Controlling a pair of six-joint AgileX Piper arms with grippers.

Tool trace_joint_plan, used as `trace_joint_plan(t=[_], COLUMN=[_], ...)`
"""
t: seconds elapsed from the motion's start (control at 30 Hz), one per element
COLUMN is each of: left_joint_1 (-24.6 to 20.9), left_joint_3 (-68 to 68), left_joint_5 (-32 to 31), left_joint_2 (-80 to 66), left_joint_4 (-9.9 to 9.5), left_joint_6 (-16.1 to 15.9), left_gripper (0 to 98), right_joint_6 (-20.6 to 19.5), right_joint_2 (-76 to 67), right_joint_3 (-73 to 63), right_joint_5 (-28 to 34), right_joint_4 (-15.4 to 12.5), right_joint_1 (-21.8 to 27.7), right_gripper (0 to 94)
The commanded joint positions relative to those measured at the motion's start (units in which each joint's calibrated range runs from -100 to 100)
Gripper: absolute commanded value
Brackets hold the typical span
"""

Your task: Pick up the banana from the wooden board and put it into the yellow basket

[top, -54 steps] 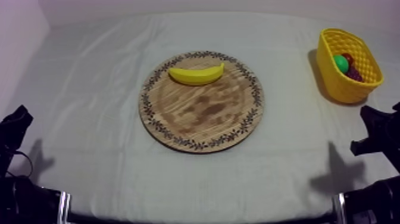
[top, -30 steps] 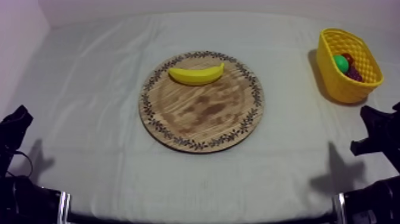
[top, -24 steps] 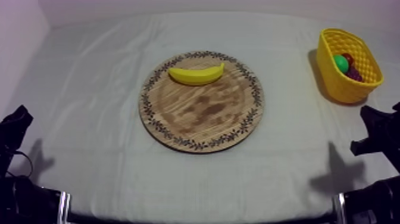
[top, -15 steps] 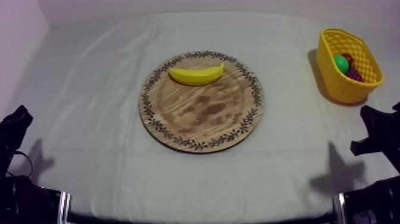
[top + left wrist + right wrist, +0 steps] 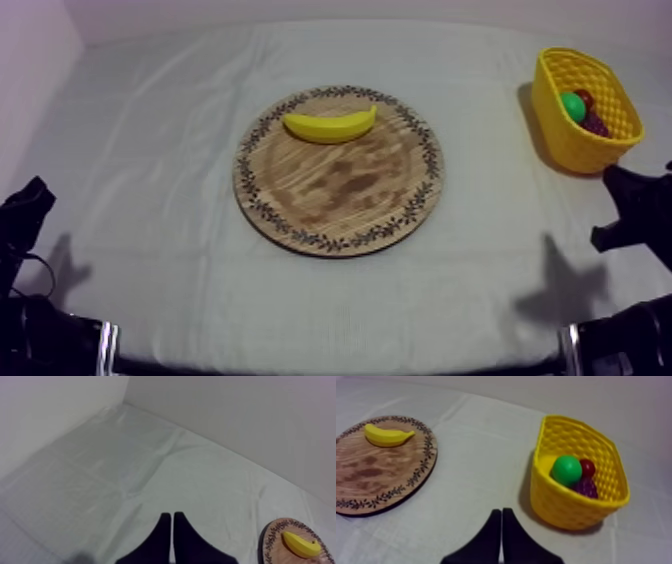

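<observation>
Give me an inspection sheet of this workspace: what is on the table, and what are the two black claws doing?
Surface: grey-white cloth, wrinkled, covering the table.
Job's things: yellow toy banana lies on the round wooden board with a patterned rim, towards its far edge; yellow lattice basket stands apart from the board, at the right side.
Clutter: inside the basket, a round green toy fruit, a small red fruit and a bunch of dark purple grapes.
Grippers: left gripper shut on nothing, above bare cloth; right gripper shut on nothing, beside the basket.
Cables: a black one loops from the left arm.
Surroundings: plain pale wall behind the table.
</observation>
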Motion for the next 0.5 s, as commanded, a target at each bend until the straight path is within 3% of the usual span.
trace_joint_plan(t=[0.0, 0.13, 0.47], left_joint_1=[0.0, 0.0, 0.0], left_joint_3=[0.0, 0.0, 0.0], left_joint_5=[0.0, 0.0, 0.0], left_joint_2=[0.0, 0.0, 0.0], left_joint_4=[0.03, 0.03, 0.03], left_joint_6=[0.0, 0.0, 0.0], left_gripper=[0.1, 0.1, 0.1], right_joint_6=[4.4, 7.6, 11.4], right_joint_2=[7.8, 16.8, 34.0], right_joint_3=[-6.3, -18.0, -42.1], right_joint_5=[0.5, 4.1, 14.7], right_joint_4=[-3.8, -7.1, -10.5], right_joint_1=[0.1, -0.9, -9.8], right_gripper=[0.6, 0.6, 0.6])
